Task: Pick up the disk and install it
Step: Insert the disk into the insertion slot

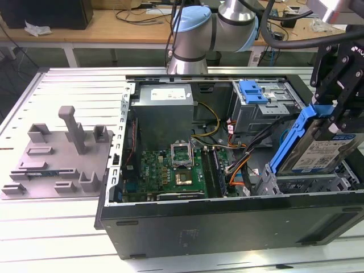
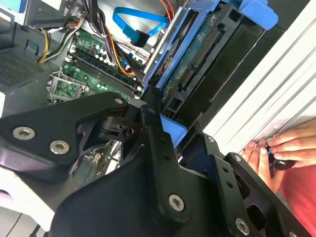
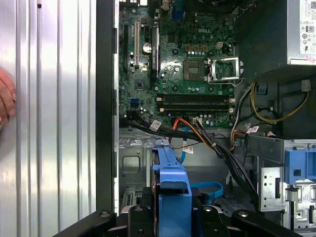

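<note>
Your fingers (image 1: 336, 114) are clamped on the disk (image 1: 321, 151); in the second wrist view its blue caddy rail is pinched between them. The disk hangs tilted, label side showing, above the silver drive cage (image 1: 301, 185) in the open computer case (image 1: 227, 227), at the exterior view's right. Whether its lower edge touches the cage you cannot tell. The motherboard (image 1: 176, 170) lies in the case toward the exterior view's left of the disk. The grey fixture plate (image 1: 57, 159) sits outside the case on the tabletop (image 1: 51, 239). A person's hand (image 2: 286, 148) rests on the tabletop just beside the case.
</note>
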Available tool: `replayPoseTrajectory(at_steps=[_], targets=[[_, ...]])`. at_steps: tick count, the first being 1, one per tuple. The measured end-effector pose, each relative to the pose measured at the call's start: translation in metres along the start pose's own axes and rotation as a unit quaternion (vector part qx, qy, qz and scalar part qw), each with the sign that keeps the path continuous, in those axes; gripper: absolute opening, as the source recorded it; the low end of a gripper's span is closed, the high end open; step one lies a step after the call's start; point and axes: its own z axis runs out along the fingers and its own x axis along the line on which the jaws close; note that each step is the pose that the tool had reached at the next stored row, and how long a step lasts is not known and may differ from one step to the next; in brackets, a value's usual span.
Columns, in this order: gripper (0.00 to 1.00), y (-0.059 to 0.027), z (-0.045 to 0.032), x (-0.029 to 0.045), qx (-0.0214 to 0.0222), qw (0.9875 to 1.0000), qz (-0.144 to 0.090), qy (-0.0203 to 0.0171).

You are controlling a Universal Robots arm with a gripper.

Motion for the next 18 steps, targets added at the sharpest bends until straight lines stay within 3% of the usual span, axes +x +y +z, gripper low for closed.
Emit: replayPoseTrajectory(at_steps=[18], targets=[[0.37, -0.0002, 0.0132, 0.0009, 0.0000, 1.0000, 0.000, 0.0000]])
